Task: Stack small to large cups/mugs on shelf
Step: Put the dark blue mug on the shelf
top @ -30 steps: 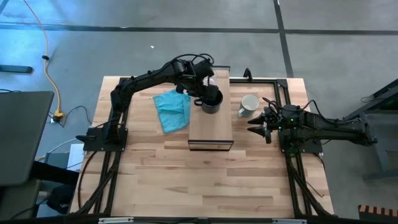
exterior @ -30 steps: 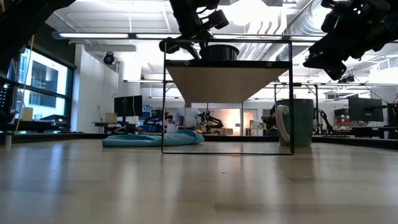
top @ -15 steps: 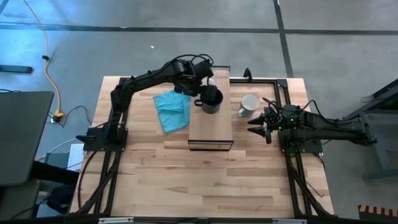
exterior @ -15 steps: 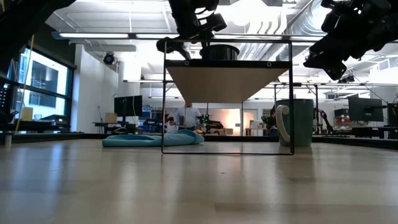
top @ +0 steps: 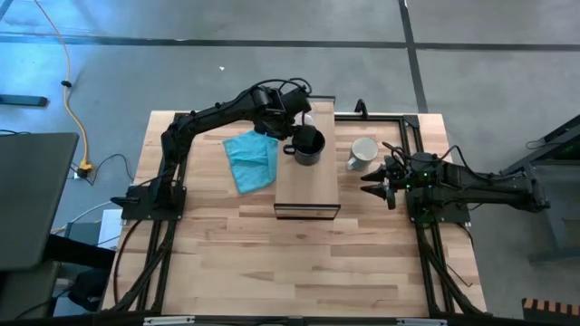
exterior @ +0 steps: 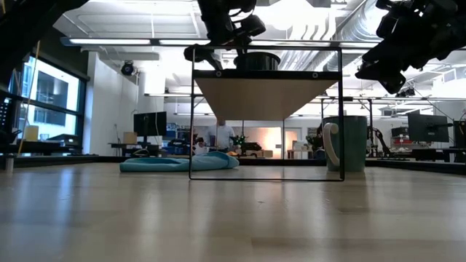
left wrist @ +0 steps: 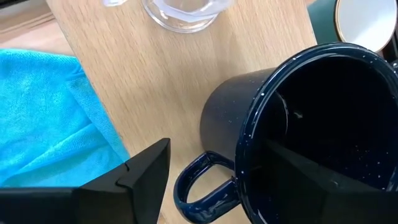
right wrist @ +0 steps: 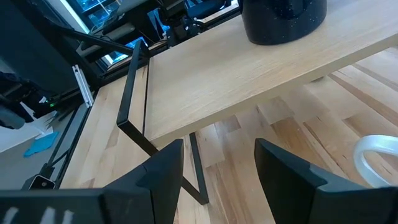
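L gripper (top: pixel 292 136) sits over the shelf (top: pixel 306 186) w/ fingers spread — one finger (left wrist: pixel 134 177) outside the black mug's (top: pixel 309 145) handle (left wrist: pixel 202 186), the other down inside the cup, nothing clamped. Mug stands upright on the shelf top, handle toward the teal cloth (top: pixel 251 159). Glass cup (left wrist: pixel 183 11) also on the shelf, just beyond the mug (only its base shows in the L wrist view). White mug (top: pixel 363 151) is on the table (top: pixel 272 263) beside the shelf, not on it — upright, handle toward the shelf. R gripper waits near it, fingers apart, holding nothing. Cloth lies on the table, touching the shelf's other side.
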`<state>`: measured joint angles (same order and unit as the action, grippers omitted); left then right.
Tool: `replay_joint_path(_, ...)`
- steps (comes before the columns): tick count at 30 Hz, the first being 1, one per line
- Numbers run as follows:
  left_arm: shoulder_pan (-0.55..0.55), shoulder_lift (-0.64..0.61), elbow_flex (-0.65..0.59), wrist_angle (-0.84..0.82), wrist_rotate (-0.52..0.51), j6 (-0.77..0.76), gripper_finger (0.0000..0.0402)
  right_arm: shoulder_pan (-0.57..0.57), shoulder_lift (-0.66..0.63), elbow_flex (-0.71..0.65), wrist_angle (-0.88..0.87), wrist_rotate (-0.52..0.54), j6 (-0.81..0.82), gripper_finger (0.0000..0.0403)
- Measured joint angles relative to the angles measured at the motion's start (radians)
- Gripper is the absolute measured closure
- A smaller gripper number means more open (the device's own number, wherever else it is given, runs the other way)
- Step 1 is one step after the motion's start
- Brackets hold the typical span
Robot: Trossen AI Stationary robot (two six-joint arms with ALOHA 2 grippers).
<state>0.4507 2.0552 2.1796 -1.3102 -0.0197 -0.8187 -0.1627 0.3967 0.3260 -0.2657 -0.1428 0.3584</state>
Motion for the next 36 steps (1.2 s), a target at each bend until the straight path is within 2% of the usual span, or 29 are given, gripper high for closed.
replay_joint_path(5, 0.0, 0.0, 0.0, -0.001, -0.013, 0.033, 0.0171, 0.0, 0.0, 0.0, 0.0, 0.0, 0.005, 0.0215)
replay_joint_path(17, 0.0, 0.0, 0.0, -0.002, -0.018, 0.079, 0.0213, 0.0, 0.0, 0.0, 0.0, 0.001, 0.007, 0.0215)
replay_joint_path(36, 0.0, 0.0, 0.0, -0.007, -0.018, 0.101, 0.0211, 0.0, 0.0, 0.0, 0.0, 0.001, 0.016, 0.0215)
